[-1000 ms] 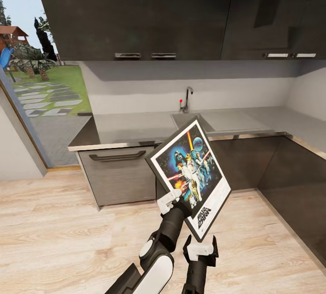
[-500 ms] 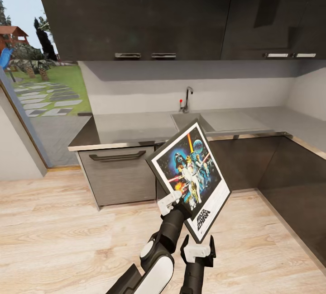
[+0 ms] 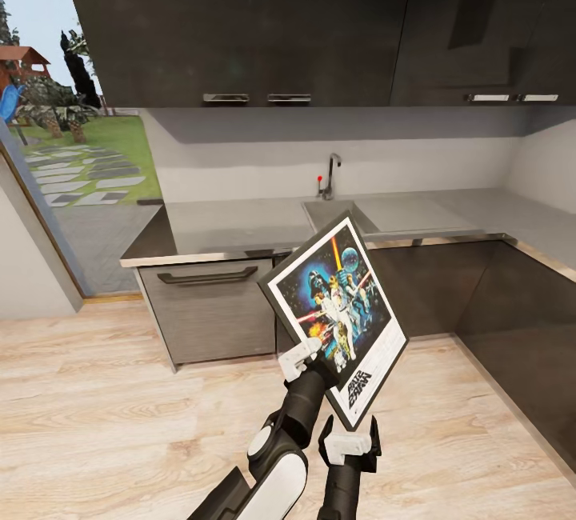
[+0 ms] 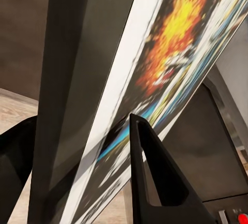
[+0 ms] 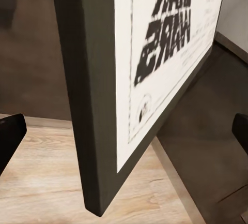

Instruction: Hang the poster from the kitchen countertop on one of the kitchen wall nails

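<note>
Since a second ago the right gripper has edged slightly toward the left and a touch nearer, and over the last half second nothing has visibly moved; the poster, the left gripper and the whole kitchen backdrop sit where they did. The poster is held in the air, off the kitchen countertop, tilted and turned so its "STAR WARS" logo lies at the lower right corner, in front of the dark lower cabinets and over the wooden floor. The left gripper is clamped on the poster's lower left edge: in the left wrist view one dark finger presses on the printed face of the poster and the other lies behind the frame. The right gripper hangs just below the poster's lowest corner with its fingers spread wide, apart from the frame; in the right wrist view the poster corner stands between the two fingertips without touching either. The poster hides part of the sink edge and the cabinet fronts behind it, and the print in both wrist views is blurred.
</note>
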Tool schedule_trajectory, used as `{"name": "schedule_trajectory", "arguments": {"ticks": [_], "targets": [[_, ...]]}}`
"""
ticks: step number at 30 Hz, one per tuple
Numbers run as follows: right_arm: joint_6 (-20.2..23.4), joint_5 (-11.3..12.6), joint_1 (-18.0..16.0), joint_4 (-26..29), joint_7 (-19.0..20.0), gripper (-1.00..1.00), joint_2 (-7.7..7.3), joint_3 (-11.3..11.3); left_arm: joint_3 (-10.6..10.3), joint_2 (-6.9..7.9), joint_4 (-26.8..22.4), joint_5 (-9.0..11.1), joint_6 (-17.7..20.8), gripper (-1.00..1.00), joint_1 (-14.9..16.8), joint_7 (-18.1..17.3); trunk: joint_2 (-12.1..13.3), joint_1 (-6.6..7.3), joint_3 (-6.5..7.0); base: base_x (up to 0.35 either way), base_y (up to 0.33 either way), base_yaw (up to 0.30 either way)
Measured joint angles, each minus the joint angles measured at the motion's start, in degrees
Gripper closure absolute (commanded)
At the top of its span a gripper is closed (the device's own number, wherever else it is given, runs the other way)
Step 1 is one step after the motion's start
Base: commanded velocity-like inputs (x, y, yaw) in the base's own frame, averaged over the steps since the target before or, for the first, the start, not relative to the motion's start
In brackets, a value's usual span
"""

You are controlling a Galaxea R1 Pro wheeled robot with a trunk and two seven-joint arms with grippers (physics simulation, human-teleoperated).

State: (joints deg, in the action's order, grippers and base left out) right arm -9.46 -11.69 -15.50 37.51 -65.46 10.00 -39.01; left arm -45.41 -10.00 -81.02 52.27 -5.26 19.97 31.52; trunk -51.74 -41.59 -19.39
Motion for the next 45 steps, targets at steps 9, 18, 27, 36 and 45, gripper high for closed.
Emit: {"name": "schedule_trajectory", "arguments": {"ticks": [9, 18, 27, 36, 45], "targets": [[0.0, 0.0, 0.0, 0.0, 0.0, -1.00, 0.00, 0.0, 0.0, 0.00, 0.0, 0.0, 0.0, 1.00, 0.0, 0.0, 0.0, 0.00, 0.00, 0.000, 0.000, 0.000], [2.7, 0.0, 0.0, 0.5, -0.2, -1.00, 0.00, 0.0, 0.0, 0.00, 0.1, -0.1, 0.0, 1.00, 0.0, -0.1, 0.0, 0.00, 0.00, 0.000, 0.000, 0.000], [3.2, 0.0, 0.0, 0.9, -0.4, -1.00, 0.00, 0.0, 0.0, 0.00, 0.1, -0.1, 0.0, 1.00, 0.0, -0.1, 0.0, 0.00, 0.00, 0.000, 0.000, 0.000], [3.2, 0.0, 0.0, 0.9, -0.4, -1.00, 0.00, 0.0, -0.1, 0.00, 0.1, -0.1, 0.1, 1.00, 0.0, -0.1, 0.0, 0.00, 0.00, 0.000, 0.000, 0.000], [3.2, 0.0, 0.0, 0.9, -0.4, -1.00, 0.00, 0.0, -0.1, 0.00, 0.1, -0.1, 0.1, 1.00, 0.0, -0.1, 0.0, 0.00, 0.00, 0.000, 0.000, 0.000]]}}
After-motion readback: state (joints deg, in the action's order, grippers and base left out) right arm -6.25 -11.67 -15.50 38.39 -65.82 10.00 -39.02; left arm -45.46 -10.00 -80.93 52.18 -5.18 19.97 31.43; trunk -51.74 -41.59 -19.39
